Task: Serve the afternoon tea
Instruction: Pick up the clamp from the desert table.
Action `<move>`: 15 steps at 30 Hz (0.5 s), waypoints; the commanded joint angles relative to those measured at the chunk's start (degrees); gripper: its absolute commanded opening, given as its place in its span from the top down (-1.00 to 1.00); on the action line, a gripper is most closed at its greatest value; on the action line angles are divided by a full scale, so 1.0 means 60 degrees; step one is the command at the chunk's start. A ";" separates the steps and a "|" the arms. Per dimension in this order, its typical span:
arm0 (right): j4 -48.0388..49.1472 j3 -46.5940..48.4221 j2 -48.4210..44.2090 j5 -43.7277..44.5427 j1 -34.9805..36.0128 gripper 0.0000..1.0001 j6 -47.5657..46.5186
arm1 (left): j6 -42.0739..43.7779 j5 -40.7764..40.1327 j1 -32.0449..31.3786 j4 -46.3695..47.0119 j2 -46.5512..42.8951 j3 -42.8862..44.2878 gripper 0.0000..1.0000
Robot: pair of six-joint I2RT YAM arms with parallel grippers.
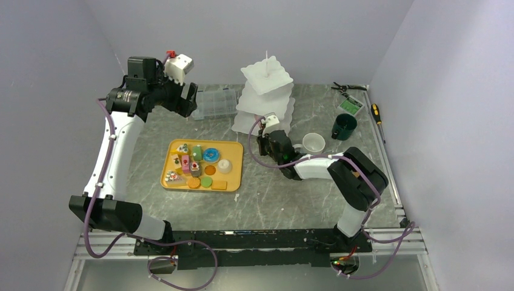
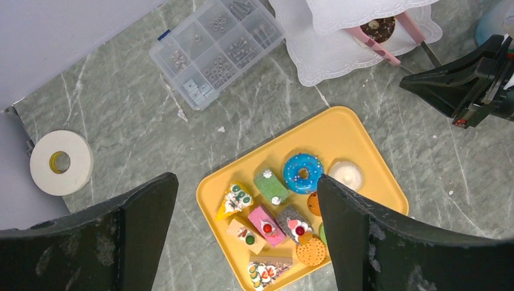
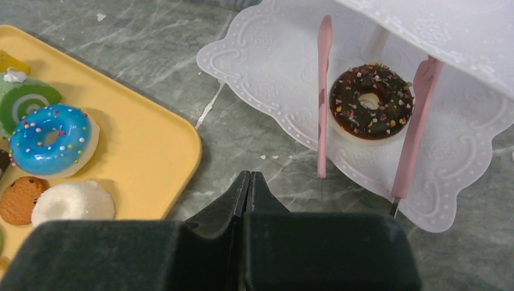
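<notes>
The white three-tier stand (image 1: pixel 267 76) stands at the back centre. A chocolate donut (image 3: pixel 370 103) lies on its bottom tier (image 3: pixel 273 66), between the two arms of the pink tongs (image 3: pixel 323 97). My right gripper (image 3: pixel 249 174) is shut, low on the table just in front of that tier; thin metal shanks of the tongs run back under it. Several toy pastries, among them a blue donut (image 2: pixel 303 173), lie on the yellow tray (image 2: pixel 357 136). My left gripper (image 2: pixel 245 182) is open and empty, high above the tray. A white mug (image 1: pixel 313 143) and a dark-green mug (image 1: pixel 343 126) stand right of the stand. No coasters show.
A clear compartment box (image 1: pixel 215 102) lies at the back, left of the stand. A roll of white tape (image 2: pixel 60 162) sits by the left wall. Pliers (image 1: pixel 348 88), a screwdriver (image 1: pixel 377 113) and a green card (image 1: pixel 350 106) lie at the back right.
</notes>
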 commanded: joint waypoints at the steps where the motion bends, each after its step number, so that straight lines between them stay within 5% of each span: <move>1: -0.0221 0.0173 -0.0153 0.0075 -0.0013 0.98 0.0293 | 0.0170 0.0255 0.0050 0.0010 -0.0400 -0.0085 -0.82; 7: -0.0833 0.0418 -0.0294 0.0128 -0.0018 0.29 0.0392 | 0.0134 0.0353 0.0057 -0.0019 -0.0391 -0.0015 -0.81; 11: -0.1360 0.0759 -0.0149 0.0158 -0.0020 0.07 0.0475 | 0.0103 0.0358 0.0054 -0.0019 -0.0358 0.0044 -0.81; 15: -0.1681 0.0965 0.0119 0.0177 -0.0007 0.09 0.0662 | 0.0072 0.0390 0.0048 -0.0037 -0.0369 0.0060 -0.82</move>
